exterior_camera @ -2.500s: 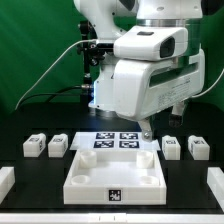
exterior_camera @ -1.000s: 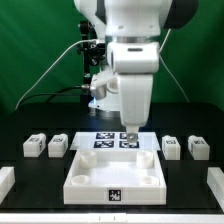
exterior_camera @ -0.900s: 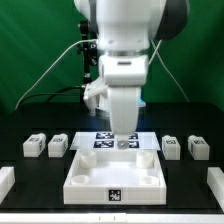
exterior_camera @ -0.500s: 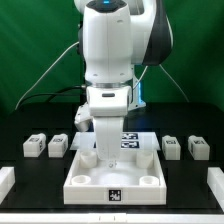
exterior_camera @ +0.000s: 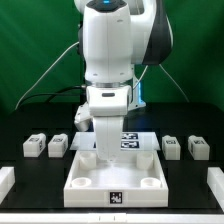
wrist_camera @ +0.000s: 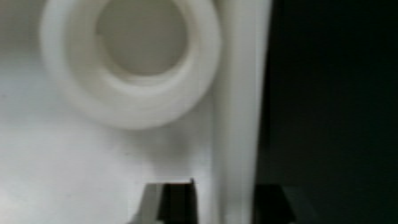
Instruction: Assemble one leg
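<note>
Bending over white tray [exterior_camera: 85, 191] at centre of black table [exterior_camera: 185, 195], holding gripper [wrist_camera: 221, 203] low at tray's far side. Straddling blurred white wall with dark fingertips [wrist_camera: 169, 200]; cannot tell whether clamping or loose. Sitting toward far edge: four legs [exterior_camera: 35, 145] bearing black-and-white square tags, two each side. Showing another tag [exterior_camera: 114, 196] on tray's front.
</note>
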You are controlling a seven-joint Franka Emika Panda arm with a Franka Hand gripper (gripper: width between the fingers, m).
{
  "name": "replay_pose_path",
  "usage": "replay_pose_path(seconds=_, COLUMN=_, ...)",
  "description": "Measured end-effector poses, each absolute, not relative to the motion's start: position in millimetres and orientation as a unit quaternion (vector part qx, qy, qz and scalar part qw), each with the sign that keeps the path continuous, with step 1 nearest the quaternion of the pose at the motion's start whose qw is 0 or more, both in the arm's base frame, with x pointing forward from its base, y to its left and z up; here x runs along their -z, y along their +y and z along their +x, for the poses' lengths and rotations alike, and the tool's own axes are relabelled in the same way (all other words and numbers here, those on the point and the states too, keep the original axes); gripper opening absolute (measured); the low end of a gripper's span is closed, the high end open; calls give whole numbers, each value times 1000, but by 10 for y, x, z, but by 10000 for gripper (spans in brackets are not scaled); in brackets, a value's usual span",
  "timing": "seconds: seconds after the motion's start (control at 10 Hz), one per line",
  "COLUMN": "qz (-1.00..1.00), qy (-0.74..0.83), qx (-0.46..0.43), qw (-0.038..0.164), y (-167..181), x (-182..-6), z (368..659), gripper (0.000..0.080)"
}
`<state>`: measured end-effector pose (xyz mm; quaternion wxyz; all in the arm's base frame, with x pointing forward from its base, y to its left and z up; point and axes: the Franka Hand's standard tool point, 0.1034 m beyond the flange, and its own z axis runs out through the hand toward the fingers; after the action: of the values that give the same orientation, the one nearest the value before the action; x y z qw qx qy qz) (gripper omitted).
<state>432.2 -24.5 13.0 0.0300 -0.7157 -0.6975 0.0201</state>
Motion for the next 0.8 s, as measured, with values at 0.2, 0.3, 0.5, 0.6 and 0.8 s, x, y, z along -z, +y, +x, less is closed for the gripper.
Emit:
replay_pose_path(seconds=0.2, qz=-716, qy=-698, qx=-18, qw=28, y=-245, x=-138, z=4336, gripper=60)
replay_pose_path(seconds=0.3, qz=-716, qy=-698, qx=-18, qw=27, y=-245, x=-139, z=4338, gripper=60)
replay_pose_path(seconds=0.5, qz=-716, qy=-698, qx=-17, qw=27, y=-246, x=-139, z=4340, gripper=60)
replay_pose_path(seconds=0.6, qz=-716, qy=-698, qx=-17, qw=27, y=-246, x=-139, z=4341, gripper=60)
replay_pose_path(seconds=0.8, qz=-712, qy=-702, qx=-13, qw=24, y=-187, x=-177, z=4437, gripper=60)
